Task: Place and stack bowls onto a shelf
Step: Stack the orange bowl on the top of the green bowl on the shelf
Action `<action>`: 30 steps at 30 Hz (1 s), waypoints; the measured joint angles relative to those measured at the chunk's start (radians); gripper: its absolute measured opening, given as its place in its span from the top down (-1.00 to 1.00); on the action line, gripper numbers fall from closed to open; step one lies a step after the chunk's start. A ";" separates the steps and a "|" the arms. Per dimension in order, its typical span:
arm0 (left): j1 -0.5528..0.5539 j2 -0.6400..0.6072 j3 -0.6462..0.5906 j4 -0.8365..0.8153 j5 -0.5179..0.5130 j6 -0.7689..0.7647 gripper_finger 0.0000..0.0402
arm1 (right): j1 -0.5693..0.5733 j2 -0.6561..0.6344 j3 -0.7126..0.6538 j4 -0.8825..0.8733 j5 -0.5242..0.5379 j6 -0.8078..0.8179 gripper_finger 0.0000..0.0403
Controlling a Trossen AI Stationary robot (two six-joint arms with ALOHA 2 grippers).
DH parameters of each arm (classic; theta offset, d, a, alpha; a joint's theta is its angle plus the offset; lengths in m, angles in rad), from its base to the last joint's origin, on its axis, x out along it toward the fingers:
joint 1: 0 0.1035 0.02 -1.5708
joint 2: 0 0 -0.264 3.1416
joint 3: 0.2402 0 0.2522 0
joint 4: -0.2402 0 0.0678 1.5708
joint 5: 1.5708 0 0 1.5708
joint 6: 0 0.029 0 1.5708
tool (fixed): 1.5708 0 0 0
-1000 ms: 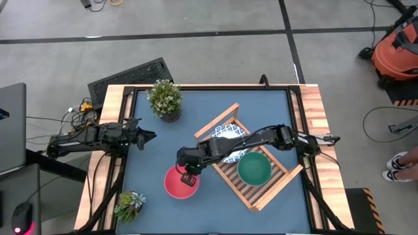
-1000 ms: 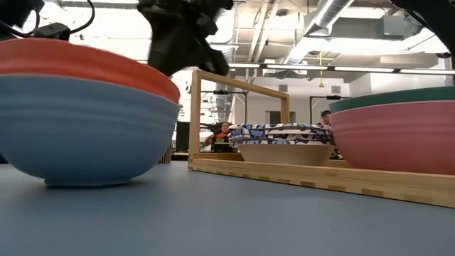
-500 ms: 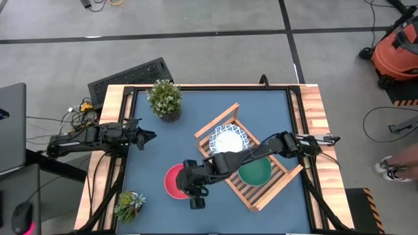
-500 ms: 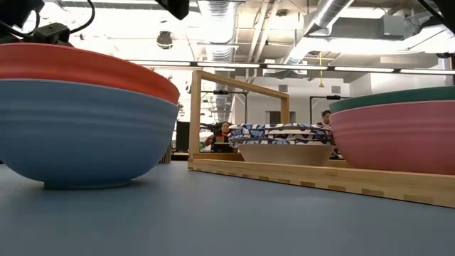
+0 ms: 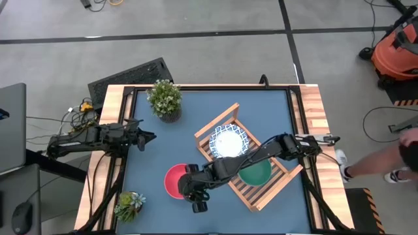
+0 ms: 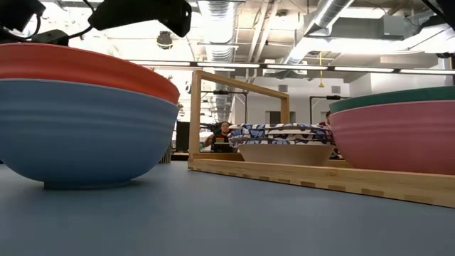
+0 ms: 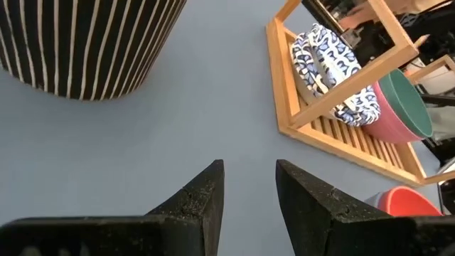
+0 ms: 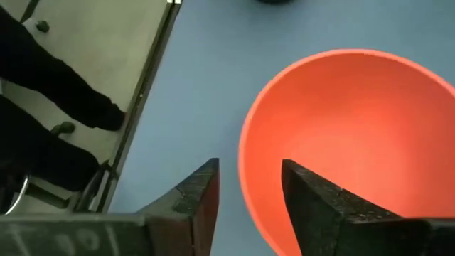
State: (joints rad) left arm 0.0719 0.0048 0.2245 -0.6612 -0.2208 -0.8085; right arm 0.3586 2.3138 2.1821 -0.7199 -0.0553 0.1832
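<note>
**Right gripper parted at the rim of the red bowl; shelf partly filled**

Right gripper (image 8: 245, 192): the fingers are seen parted, with a gap between them and nothing held. In the right wrist view the near rim of the red bowl (image 8: 341, 135) lies in line with that gap; whether a finger touches the rim cannot be told. In the high view the gripper (image 5: 198, 198) is placed at the lower centre of the frame, just right of the red bowl (image 5: 174, 181), with the arm running up and right to the table's right edge.

Red bowl: it is nested in a light blue bowl (image 6: 78, 135), as shown at the left of the low view, where the red rim (image 6: 85, 64) stands above the blue wall. Both rest on the blue table (image 5: 196, 111), apart from the shelf.

Shelf (image 5: 261, 189): a light-wood slatted rack, set at an angle right of centre in the high view. A white bowl with a blue patterned rim (image 5: 228, 140) is held at its upper end. A green bowl (image 5: 256, 171) is held at its lower end, partly covered by the right arm; in the low view it is seen stacked in a pink bowl (image 6: 398, 135).

Left gripper (image 7: 249, 188): the fingers are parted and empty. It is held at the left of the table (image 5: 145, 137), pointed toward the shelf.

Also listed: a potted plant (image 5: 164, 98) at upper left and a smaller plant (image 5: 129, 203) at lower left.
</note>
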 joint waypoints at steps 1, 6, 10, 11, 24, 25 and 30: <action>0.000 0.000 0.000 -0.005 0.000 -0.001 0.44 | 0.000 0.000 -0.003 0.002 0.002 0.000 0.10; 0.000 0.000 0.000 -0.009 -0.002 0.000 0.44 | 0.000 -0.001 -0.021 0.007 0.008 0.003 0.13; 0.000 0.000 0.000 -0.009 -0.012 0.000 0.44 | -0.002 -0.001 -0.022 0.019 0.005 -0.014 0.16; 0.000 0.000 0.000 -0.009 -0.012 0.000 0.44 | -0.002 -0.001 -0.027 0.026 0.005 -0.019 0.16; 0.000 0.000 0.000 -0.008 -0.030 0.000 0.44 | -0.001 -0.003 -0.078 0.067 0.001 -0.021 0.15; 0.000 0.000 0.000 -0.008 -0.030 0.000 0.44 | -0.001 -0.003 -0.078 0.069 0.001 -0.025 0.15; 0.000 0.000 0.000 -0.008 -0.030 0.000 0.44 | -0.001 -0.003 -0.078 0.069 0.001 -0.036 0.15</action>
State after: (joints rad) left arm 0.0717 0.0048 0.2243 -0.6689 -0.2504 -0.8089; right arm 0.3576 2.3112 2.1044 -0.6506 -0.0544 0.1471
